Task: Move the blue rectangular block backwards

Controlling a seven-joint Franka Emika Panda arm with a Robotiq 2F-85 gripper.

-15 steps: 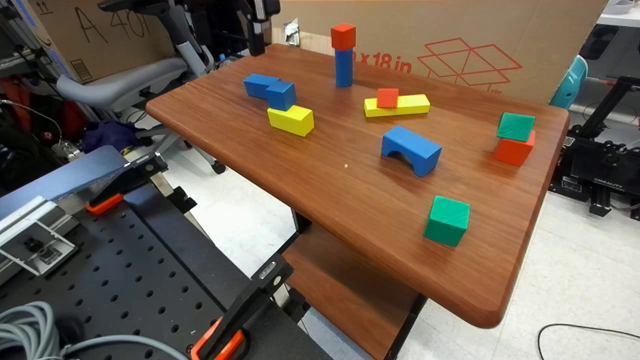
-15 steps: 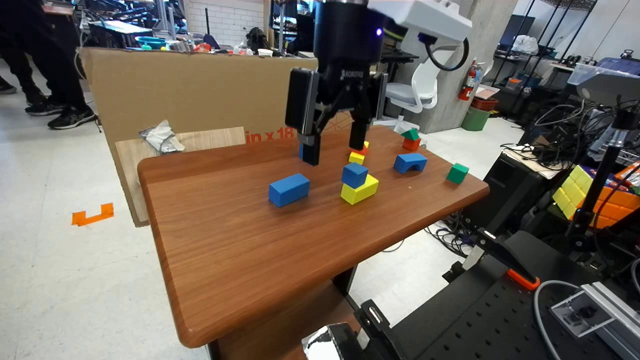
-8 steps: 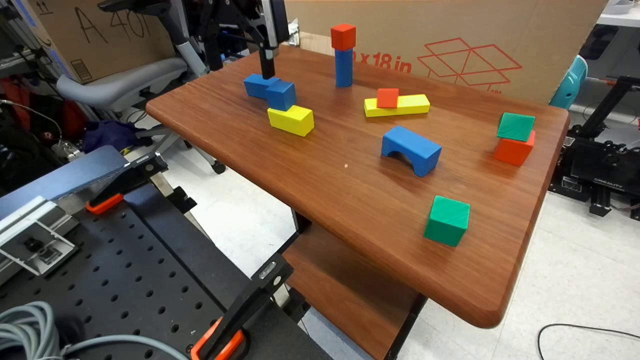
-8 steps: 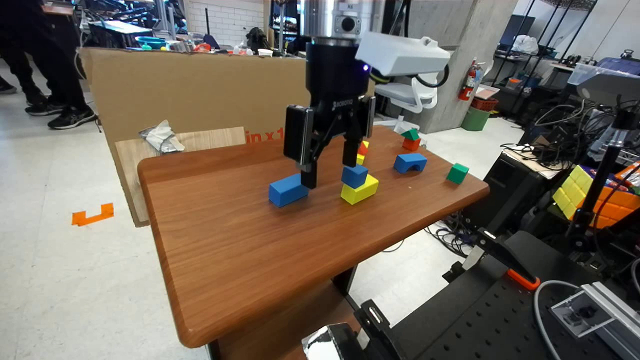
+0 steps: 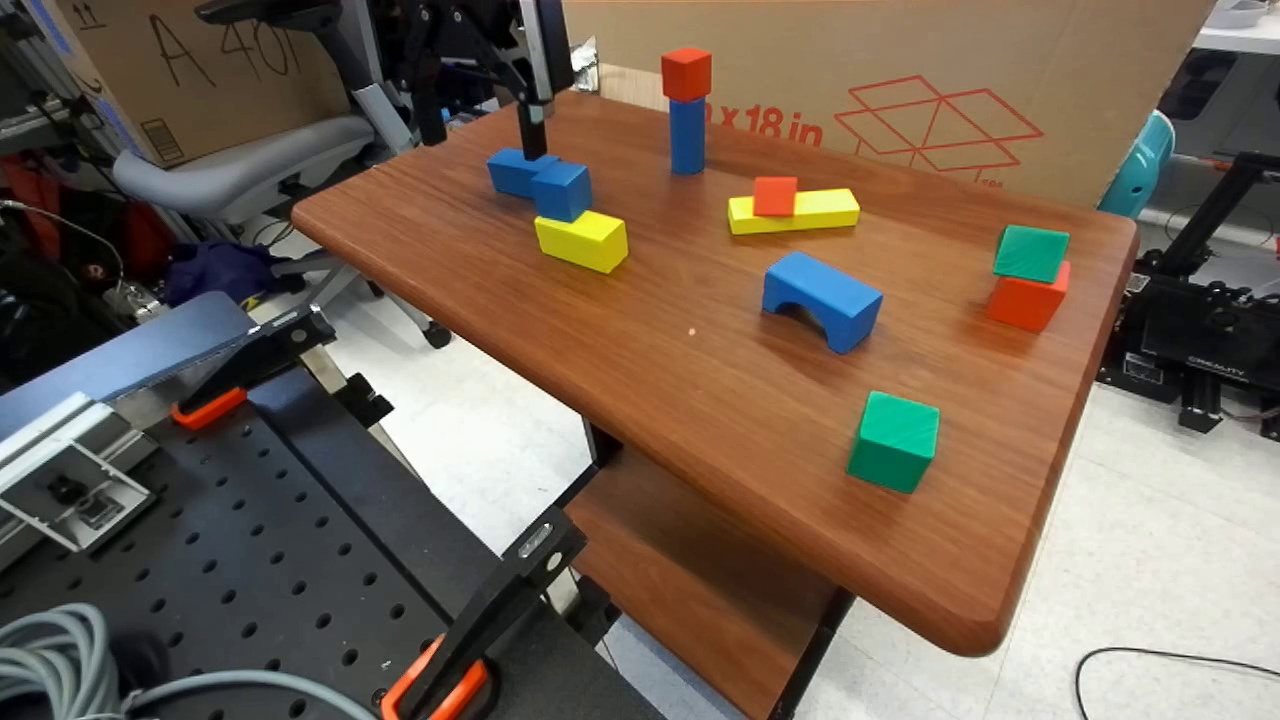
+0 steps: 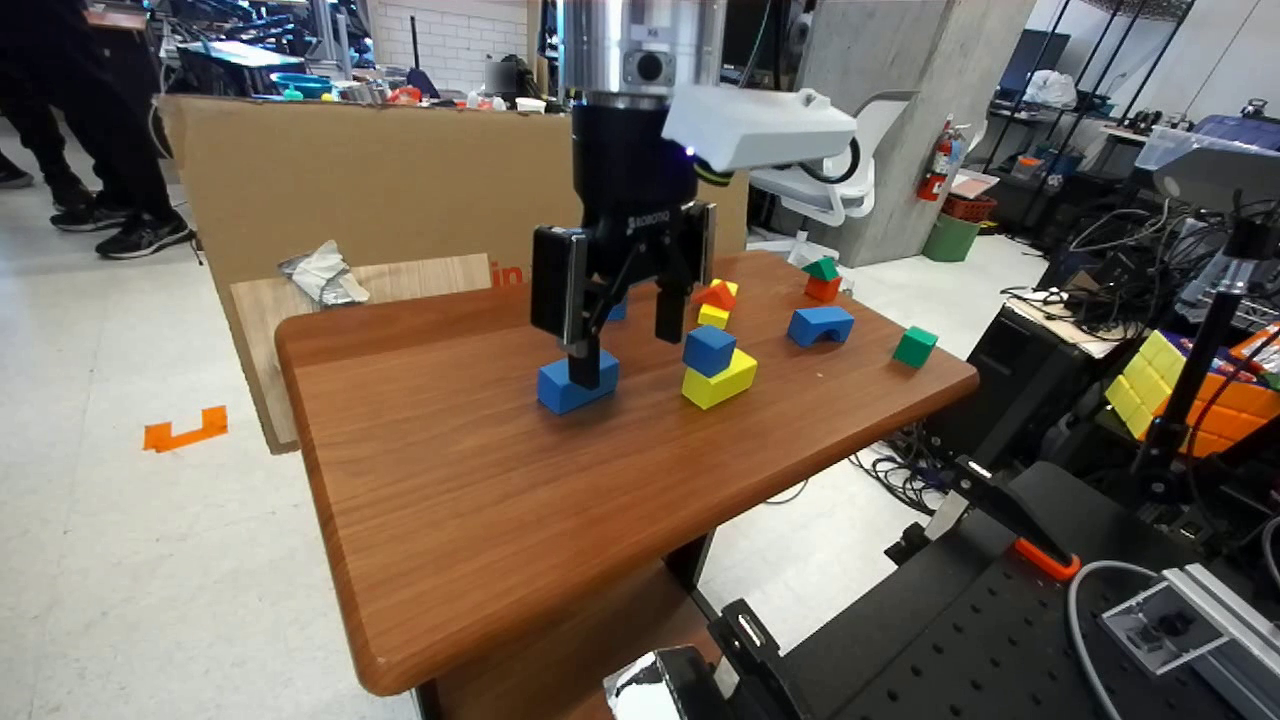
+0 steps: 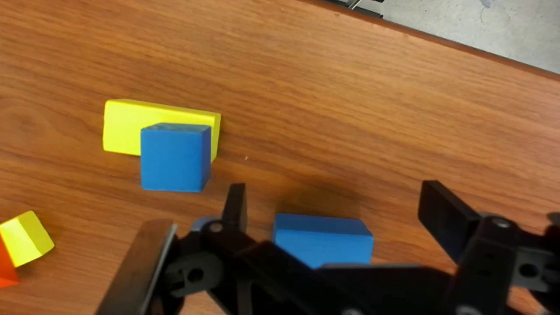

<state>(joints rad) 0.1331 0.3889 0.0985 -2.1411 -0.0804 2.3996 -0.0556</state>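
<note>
one blue rectangular block (image 6: 553,388) lies, in an exterior view, well in from the left edge of the wood-grained surface (image 6: 450,500), resting on a long side, so i expect it steady. my hand (image 6: 627,357) hangs over it, spread, gripping nothing, presumably to line up with its ends. rightward, a yellow block (image 6: 725,386) bears a blue cube (image 6: 709,350); a green cube (image 6: 914,347) stands near the right corner. cardboard (image 6: 400,200) stands behind the far edge, a concrete pillar (image 6: 930,70) beyond.
</note>
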